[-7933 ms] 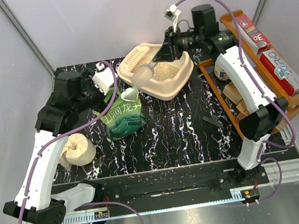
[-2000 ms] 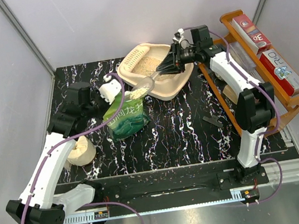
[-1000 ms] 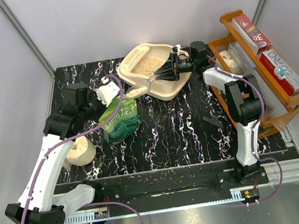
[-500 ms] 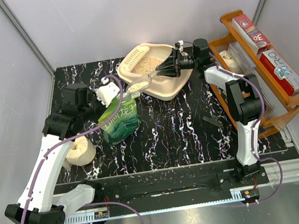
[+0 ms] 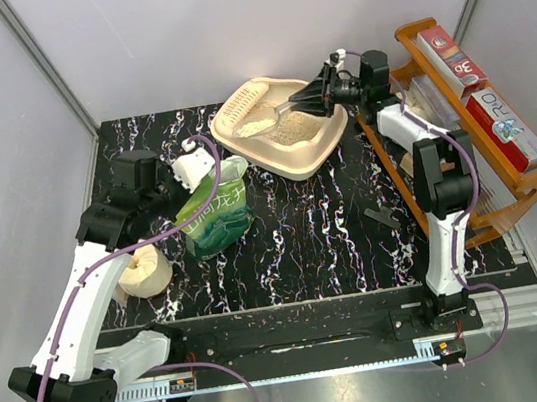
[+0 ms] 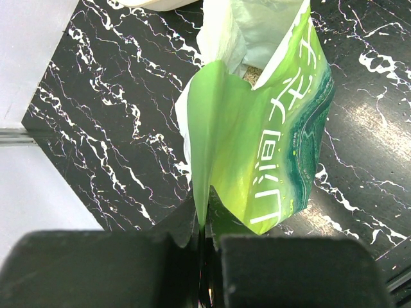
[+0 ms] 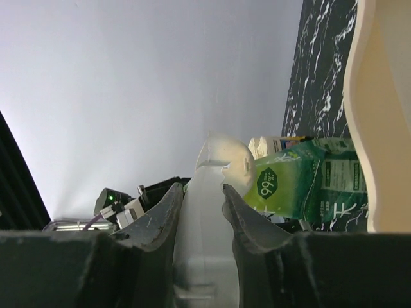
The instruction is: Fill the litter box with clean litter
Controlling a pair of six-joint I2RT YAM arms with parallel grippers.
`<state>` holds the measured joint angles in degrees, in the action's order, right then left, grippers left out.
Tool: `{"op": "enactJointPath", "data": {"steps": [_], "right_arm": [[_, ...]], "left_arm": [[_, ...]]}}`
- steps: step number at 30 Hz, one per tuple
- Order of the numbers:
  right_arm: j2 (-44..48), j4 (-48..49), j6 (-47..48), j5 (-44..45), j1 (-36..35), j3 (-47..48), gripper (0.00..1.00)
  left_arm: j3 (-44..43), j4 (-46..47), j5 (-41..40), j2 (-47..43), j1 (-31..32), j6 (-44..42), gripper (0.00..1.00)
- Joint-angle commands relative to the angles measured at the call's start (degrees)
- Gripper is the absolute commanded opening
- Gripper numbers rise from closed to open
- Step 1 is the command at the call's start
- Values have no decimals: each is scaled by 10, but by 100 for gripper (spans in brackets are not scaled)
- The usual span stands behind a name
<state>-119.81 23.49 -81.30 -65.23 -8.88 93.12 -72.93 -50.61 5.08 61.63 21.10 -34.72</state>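
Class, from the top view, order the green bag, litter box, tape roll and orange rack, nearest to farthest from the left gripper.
1. Green bag, held by left gripper.
2. Litter box, back centre.
3. Tape roll, left front.
4. Orange rack, far right.

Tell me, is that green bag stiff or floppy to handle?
Probably floppy: the green bag is thin, creased film, its edge pinched in the left gripper. It might slump or spill if released, since its mouth gapes open.
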Motion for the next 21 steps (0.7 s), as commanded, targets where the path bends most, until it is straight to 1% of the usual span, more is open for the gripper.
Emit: {"op": "enactJointPath", "data": {"steps": [1, 8, 9, 13, 14, 16, 17, 18, 21], "right_arm": [[-2, -25, 22, 28, 20, 36, 0], [-3, -113, 96, 105, 43, 48, 0], [-5, -134, 102, 113, 43, 58, 0], [-13, -173, 142, 159, 43, 90, 0], [-15, -187, 163, 182, 44, 99, 0], [-12, -230, 187, 214, 43, 120, 0], [-14, -272, 219, 260, 42, 132, 0], [-19, -337, 234, 285, 42, 161, 0], [-27, -401, 277, 354, 40, 201, 0]], "left_arm": [[-21, 74, -9, -25, -2, -12, 0], [-24, 68, -3, -27, -3, -11, 0], [-24, 67, -2, -27, -2, -10, 0], [-25, 58, 6, -30, -2, -9, 0], [-26, 55, 8, -29, -2, -7, 0], [-27, 53, 12, -28, -2, -7, 0], [-27, 51, 17, -29, -2, -4, 0], [-27, 52, 20, -28, -3, -4, 0], [-27, 52, 33, -26, -2, -3, 0]]}}
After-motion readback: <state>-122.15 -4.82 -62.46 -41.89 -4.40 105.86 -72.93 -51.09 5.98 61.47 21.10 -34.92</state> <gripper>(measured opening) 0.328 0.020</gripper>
